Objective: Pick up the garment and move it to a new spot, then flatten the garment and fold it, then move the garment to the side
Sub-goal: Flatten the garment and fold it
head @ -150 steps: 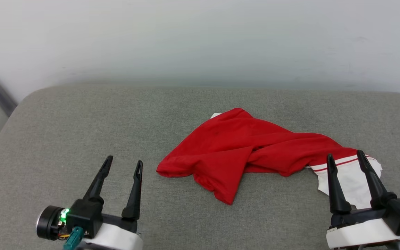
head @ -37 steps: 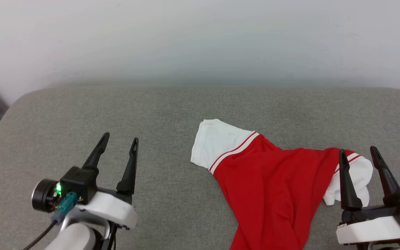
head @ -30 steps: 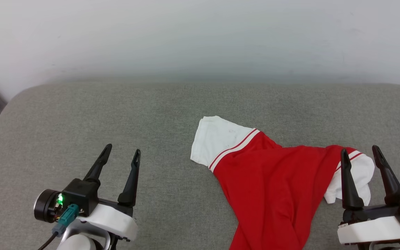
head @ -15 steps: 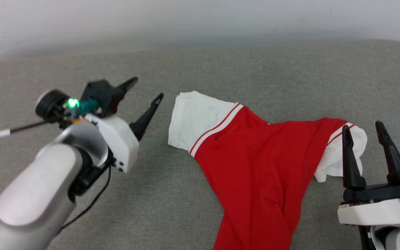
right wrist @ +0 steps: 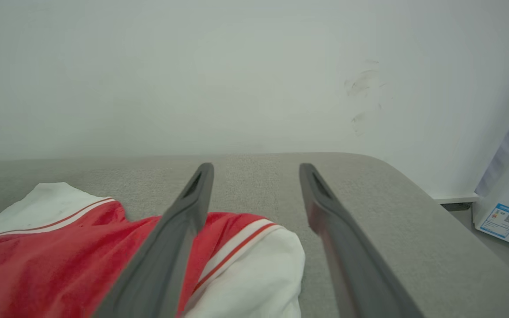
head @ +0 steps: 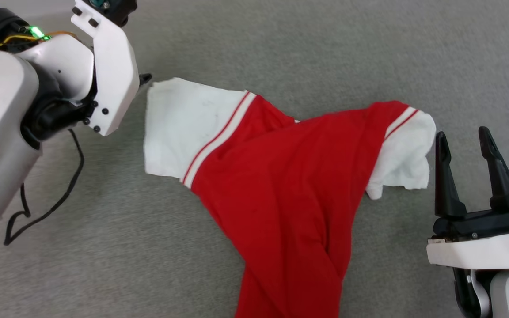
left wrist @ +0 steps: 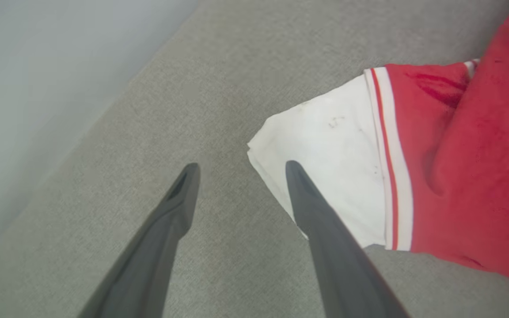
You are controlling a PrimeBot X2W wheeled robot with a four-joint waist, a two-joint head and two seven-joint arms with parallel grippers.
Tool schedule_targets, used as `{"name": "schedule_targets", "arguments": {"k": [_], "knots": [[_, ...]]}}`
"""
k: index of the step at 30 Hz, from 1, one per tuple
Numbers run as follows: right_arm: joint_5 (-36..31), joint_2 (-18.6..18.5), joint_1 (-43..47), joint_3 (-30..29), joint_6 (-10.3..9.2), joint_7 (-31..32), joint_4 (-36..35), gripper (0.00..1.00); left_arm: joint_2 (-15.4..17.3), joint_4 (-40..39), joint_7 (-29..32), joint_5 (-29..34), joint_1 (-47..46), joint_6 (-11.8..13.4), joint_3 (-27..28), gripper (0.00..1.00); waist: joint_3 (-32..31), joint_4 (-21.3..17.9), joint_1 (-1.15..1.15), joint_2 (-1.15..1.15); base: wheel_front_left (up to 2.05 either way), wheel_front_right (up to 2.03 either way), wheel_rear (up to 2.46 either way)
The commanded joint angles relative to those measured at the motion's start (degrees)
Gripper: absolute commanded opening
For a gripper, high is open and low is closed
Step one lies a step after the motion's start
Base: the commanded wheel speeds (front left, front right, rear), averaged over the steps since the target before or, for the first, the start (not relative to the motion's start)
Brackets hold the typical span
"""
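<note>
1 rumpled red garment (head: pixel 281 185), 2 white sleeves (head: pixel 179 128), striped trim

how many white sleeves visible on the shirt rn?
2. The flat sleeve lies at the garment's left end, near the left claw; the bunched sleeve at its right end, just ahead of the right claw.

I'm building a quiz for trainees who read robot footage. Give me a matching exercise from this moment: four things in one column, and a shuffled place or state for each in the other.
Things
1. left gripper
2. right gripper
3. garment's red body
4. grey cushion

Places or states
A. creased, running off the head view's bottom edge
B. jaws open, by the bunched white sleeve
C. lies under the garment
D. jaws open, by the flat white sleeve

Pairs: 1-D, 2-B, 3-A, 4-C
</note>
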Motion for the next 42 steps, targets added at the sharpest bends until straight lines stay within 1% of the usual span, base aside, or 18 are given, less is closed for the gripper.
{"name": "schedule_targets", "arguments": {"k": [1,4,8,15,18,19,20,21,25,29,34,42], "knots": [[0.55,0.09,-1.09,0.02,-0.04,-0.11,-0.27,1.00,0.81,0.69,1.89,-1.30,-1.65,-0.04,-0.95,1.00,3.45,-3.26,-0.01,0.00,0.00,0.00,0.00],[1.43,0.10,-1.52,0.28,-0.04,-0.11,-0.34,1.00,1.38,1.88,4.76,-3.41,-3.77,-0.06,-2.65,1.00,5.04,-4.60,-0.01,0.00,0.00,0.00,0.00],[2.53,0.10,-1.97,0.75,-0.04,-0.11,-0.12,1.00,1.47,3.82,5.92,-4.82,-5.33,-0.06,-3.93,1.00,6.56,-5.97,-0.01,0.00,0.00,0.00,0.00],[3.86,0.09,-2.17,1.50,-0.04,-0.11,-0.12,1.00,2.39,6.82,6.91,-4.09,-6.66,-0.07,-7.19,1.00,8.42,-7.49,-0.01,0.00,0.00,0.00,0.00],[4.04,0.09,-2.39,1.41,-0.04,-0.11,0.04,1.00,2.61,8.16,7.76,-5.02,-5.46,-0.07,-8.91,1.00,8.74,-7.67,-0.01,0.00,0.00,0.00,0.00],[4.03,0.09,-2.40,1.32,-0.04,-0.11,0.12,1.00,2.56,8.39,7.60,-5.47,-5.01,-0.07,-9.08,0.04,8.73,-7.64,-0.01,0.00,0.00,0.00,0.00],[4.03,0.09,-2.40,1.32,-0.04,-0.11,0.12,1.00,2.56,8.39,7.60,-5.47,-5.01,-0.07,-9.08,0.04,8.73,-7.64,-0.01,0.00,0.00,0.00,0.00],[3.98,0.09,-2.38,1.14,-0.04,-0.11,0.22,1.00,2.42,8.64,7.06,-5.69,-4.69,-0.07,-9.13,0.00,8.58,-7.50,-0.01,0.00,0.00,0.00,0.00],[2.93,0.09,-2.16,0.74,-0.04,-0.11,0.50,1.00,1.96,9.83,3.25,-6.22,-4.06,-0.05,-7.96,0.00,7.16,-6.32,-0.01,0.00,0.00,0.00,0.00],[1.61,0.09,-1.84,0.33,-0.04,-0.11,0.56,1.00,1.70,11.27,-2.76,-4.97,-4.29,0.00,-6.57,0.00,4.67,-4.32,-0.01,0.00,0.00,0.00,0.00],[-0.65,0.08,-0.52,-0.21,-0.04,-0.11,1.09,1.00,1.27,13.47,-10.13,-4.48,-2.88,0.37,-5.02,0.00,0.56,-0.86,-0.01,0.00,0.00,0.00,0.00],[-3.30,0.08,1.57,-0.61,-0.04,-0.11,1.84,1.00,2.66,14.69,-19.22,-5.63,1.20,2.25,-2.00,0.00,-4.89,5.06,-0.01,0.00,0.00,0.00,0.00]]}}
